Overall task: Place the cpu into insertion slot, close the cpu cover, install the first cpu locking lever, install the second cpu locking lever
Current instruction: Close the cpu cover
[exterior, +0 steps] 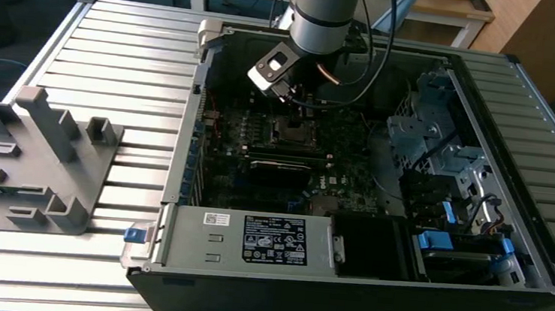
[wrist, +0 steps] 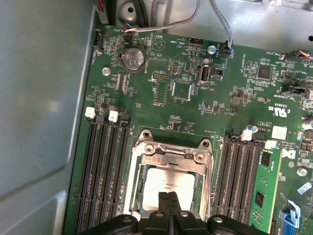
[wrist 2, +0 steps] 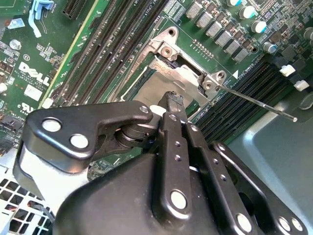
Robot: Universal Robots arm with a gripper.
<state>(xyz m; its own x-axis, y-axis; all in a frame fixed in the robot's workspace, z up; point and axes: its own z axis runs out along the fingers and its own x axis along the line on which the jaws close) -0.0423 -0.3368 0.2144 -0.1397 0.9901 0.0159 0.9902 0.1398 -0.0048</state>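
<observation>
On the exterior view's left a grey fixture [exterior: 31, 156] stands on the slatted tabletop [exterior: 116, 43]. To its right lies the open computer case [exterior: 345, 301], where the arm reaches down over the insertion slot [exterior: 291, 132]. In the first wrist view the cpu [wrist: 168, 180] sits in that slot, between the memory slots [wrist: 102, 171], with the cpu cover [wrist: 171, 159] lying flat around it. The pincer [wrist: 168, 196], fingers pressed together, points at the cpu; I cannot tell whether they touch. In the second wrist view a thin locking lever [wrist 2: 254, 103] juts out unlatched.
</observation>
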